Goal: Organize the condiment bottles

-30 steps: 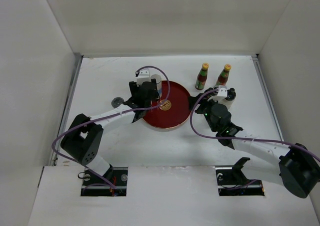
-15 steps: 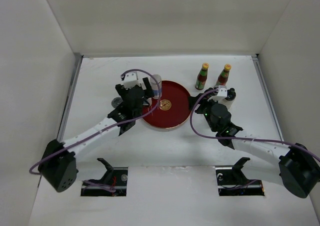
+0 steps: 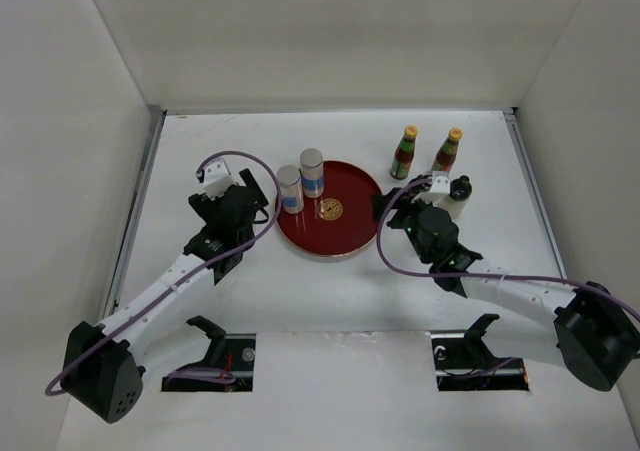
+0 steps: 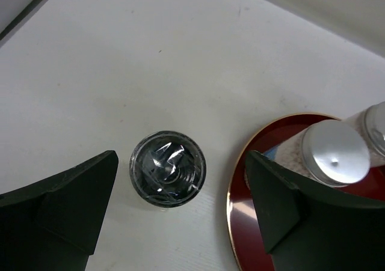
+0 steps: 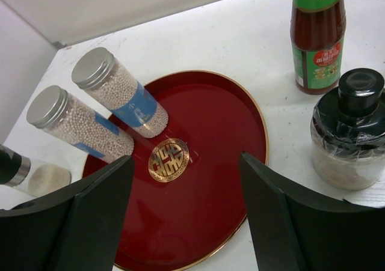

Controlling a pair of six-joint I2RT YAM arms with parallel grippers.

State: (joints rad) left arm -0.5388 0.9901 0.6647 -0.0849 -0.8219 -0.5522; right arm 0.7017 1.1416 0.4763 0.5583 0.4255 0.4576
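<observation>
Left tool [image 4: 180, 163] is wide open, hanging right over a small shaker [image 4: 168, 169] on the tabletop [image 4: 150, 54]. Its fingers hover well above the shaker without touching, just left of the red tray [image 5: 210, 121]. Right tool [image 5: 186, 163] is open too, empty, just off the tray's right edge. Two grey-lidded jars [image 5: 120, 91] stand side by side on the tray's left part. Both sauce bottles [image 3: 404, 152] and a black-capped jar [image 5: 349, 139] are on the tabletop off its right side.
</observation>
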